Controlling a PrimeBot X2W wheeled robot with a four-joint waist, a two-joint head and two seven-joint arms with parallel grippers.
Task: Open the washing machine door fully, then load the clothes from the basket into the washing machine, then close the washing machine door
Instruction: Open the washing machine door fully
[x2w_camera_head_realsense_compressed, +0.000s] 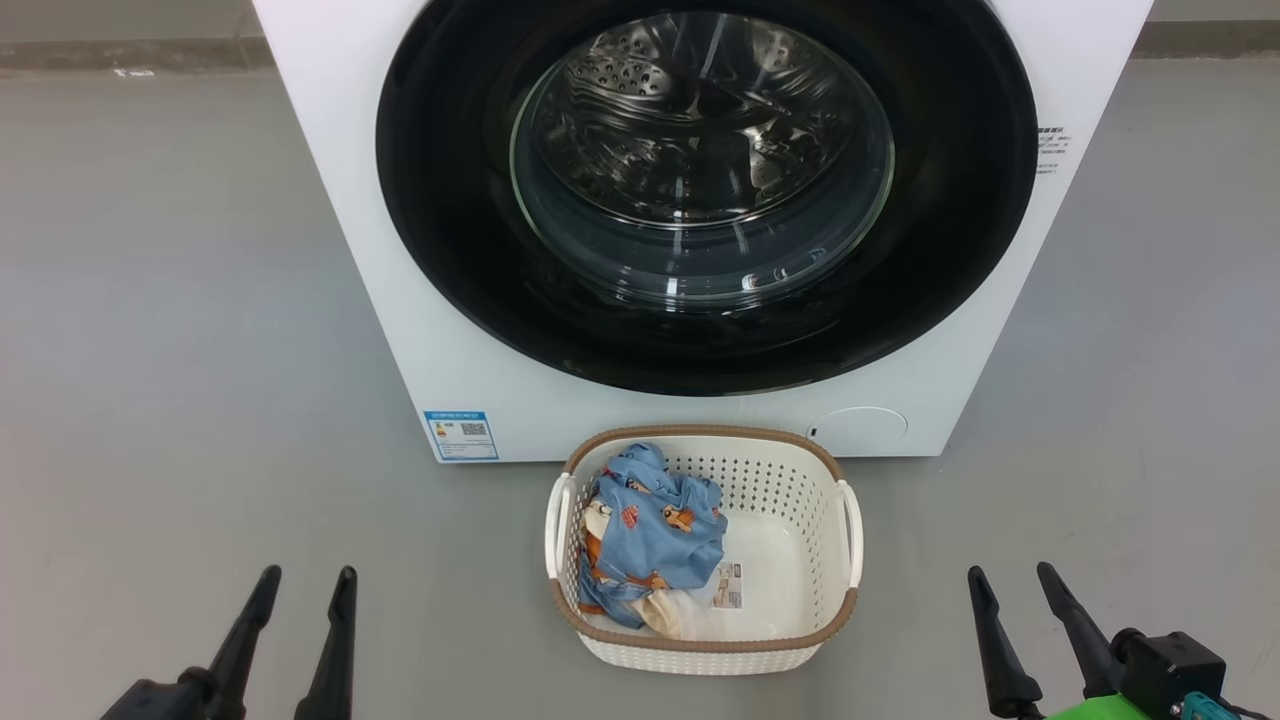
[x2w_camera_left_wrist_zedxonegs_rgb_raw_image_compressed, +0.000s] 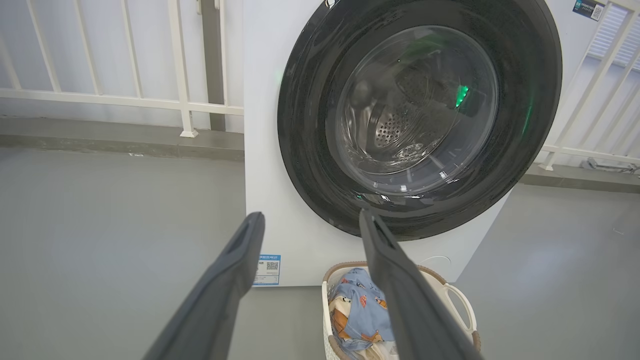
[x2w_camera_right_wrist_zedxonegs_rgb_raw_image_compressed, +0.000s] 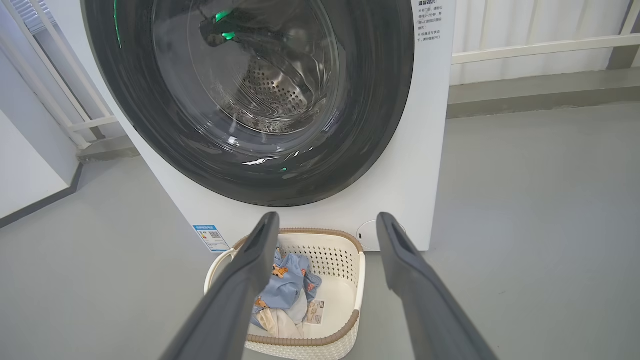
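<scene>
The white washing machine (x2w_camera_head_realsense_compressed: 400, 330) stands straight ahead, and its round black-ringed glass door (x2w_camera_head_realsense_compressed: 705, 190) sits flush against the front. On the floor just before it is the cream basket (x2w_camera_head_realsense_compressed: 800, 480), holding the light blue printed clothes (x2w_camera_head_realsense_compressed: 655, 525) and a cream piece in its left half. My left gripper (x2w_camera_head_realsense_compressed: 305, 580) hangs open at the lower left, well left of the basket. At the lower right my right gripper (x2w_camera_head_realsense_compressed: 1010, 578) is open too, right of the basket. Both are empty. The left wrist view shows the door (x2w_camera_left_wrist_zedxonegs_rgb_raw_image_compressed: 310, 125) and the clothes (x2w_camera_left_wrist_zedxonegs_rgb_raw_image_compressed: 360, 310); the right wrist view shows the basket (x2w_camera_right_wrist_zedxonegs_rgb_raw_image_compressed: 345, 280).
Grey floor (x2w_camera_head_realsense_compressed: 180, 330) spreads to both sides of the machine. A white railing (x2w_camera_left_wrist_zedxonegs_rgb_raw_image_compressed: 180, 102) on a low kerb runs behind the machine. A white wall corner (x2w_camera_right_wrist_zedxonegs_rgb_raw_image_compressed: 27, 170) stands at the left in the right wrist view.
</scene>
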